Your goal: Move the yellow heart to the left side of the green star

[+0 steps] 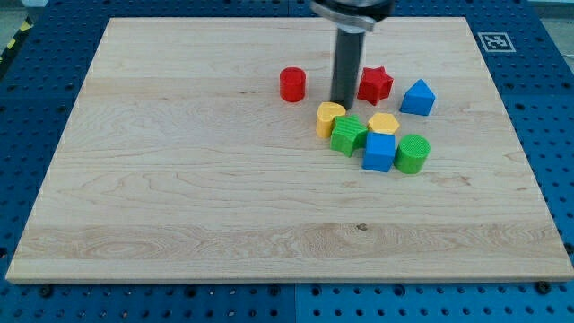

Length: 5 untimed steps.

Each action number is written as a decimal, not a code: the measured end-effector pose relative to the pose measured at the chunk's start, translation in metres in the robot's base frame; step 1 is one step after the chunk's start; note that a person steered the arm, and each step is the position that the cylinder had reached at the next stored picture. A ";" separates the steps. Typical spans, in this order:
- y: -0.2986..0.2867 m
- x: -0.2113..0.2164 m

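Observation:
The yellow heart [328,117] lies on the wooden board, touching the upper left of the green star [348,135]. My tip [342,105] stands just above and to the right of the heart, close to its upper edge, with the rod rising to the view's top. The tip is between the heart and the red star [375,84].
A red cylinder [292,84] stands left of the rod. A blue house-shaped block [418,97] is right of the red star. A yellow block [384,123], a blue cube [378,152] and a green cylinder [413,153] crowd the green star's right. The board's edge [287,280] runs along the view's bottom.

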<state>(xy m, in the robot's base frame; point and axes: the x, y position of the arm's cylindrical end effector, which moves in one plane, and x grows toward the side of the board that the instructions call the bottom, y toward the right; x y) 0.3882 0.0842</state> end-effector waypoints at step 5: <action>-0.035 0.008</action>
<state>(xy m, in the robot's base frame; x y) 0.3967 0.0488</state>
